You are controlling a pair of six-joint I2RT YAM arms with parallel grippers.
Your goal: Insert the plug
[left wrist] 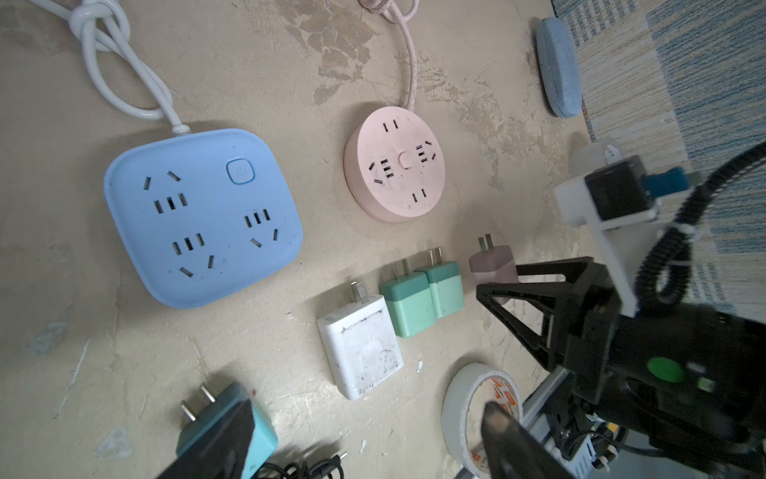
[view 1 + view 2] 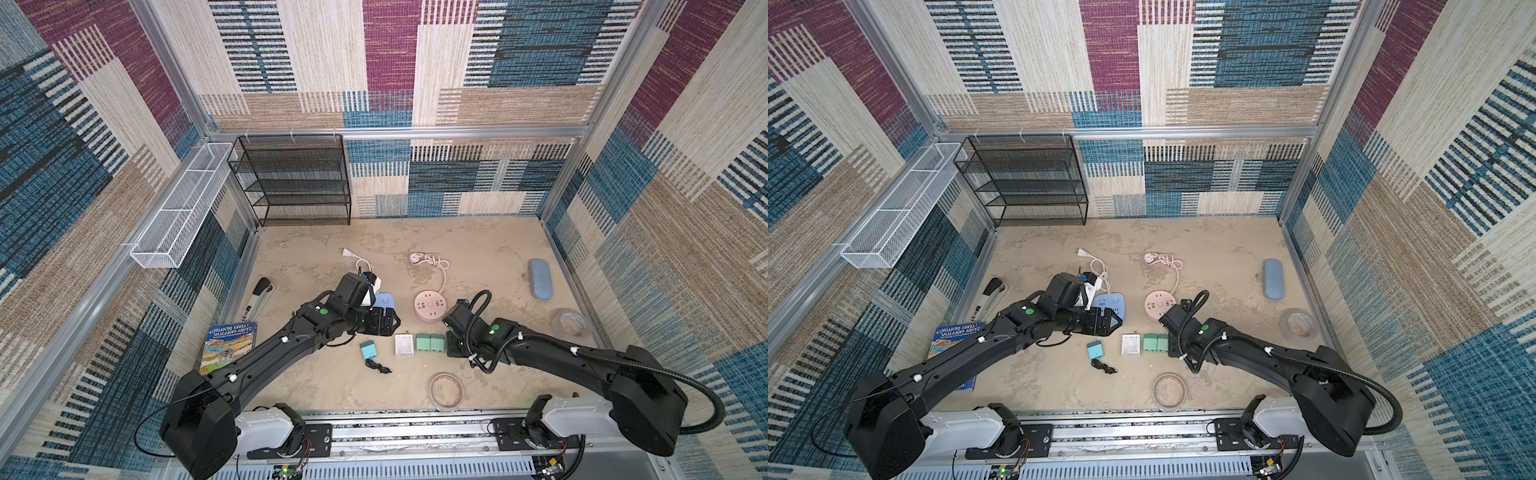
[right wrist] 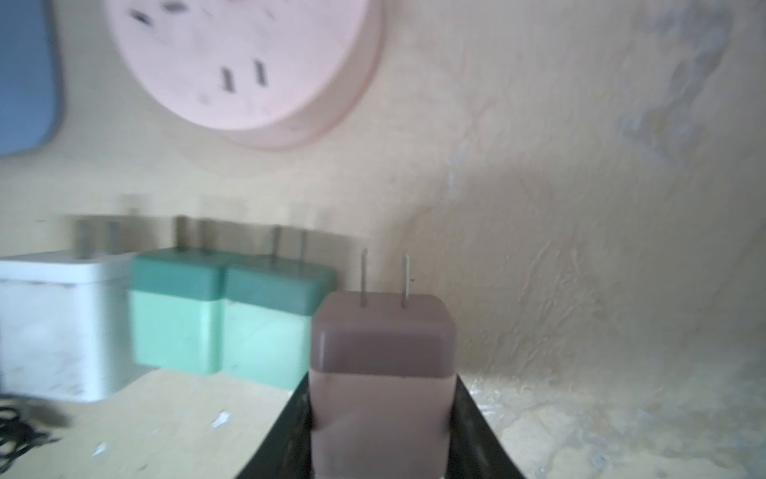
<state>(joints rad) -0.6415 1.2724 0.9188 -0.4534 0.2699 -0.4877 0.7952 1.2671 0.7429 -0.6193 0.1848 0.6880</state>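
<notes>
Plug (image 3: 383, 352), mauve, sits clamped in the right end effector (image 3: 381, 419), prongs toward the pink socket (image 3: 248, 62), green plugs (image 3: 224, 323) just beside; bare table (image 3: 580, 249) opposite. Left end effector (image 2: 395, 324) gapes empty.

Soft, even light; top-view edges bow; mauve plug (image 3: 381, 365) sharp, green chargers (image 3: 219, 315) at its nine o'clock motion-smeared.

Blue square power strip (image 1: 203, 215) and pink round power strip (image 1: 393, 166) lie apart. White charger (image 1: 360, 348) is just beside two touching green plugs (image 1: 422, 296). Right gripper (image 1: 503, 282) is closed on the mauve plug (image 1: 491, 261), prongs toward the pink strip. Left gripper (image 1: 369, 414) is spread wide, one finger overlapping the teal plug (image 1: 265, 431).
</notes>
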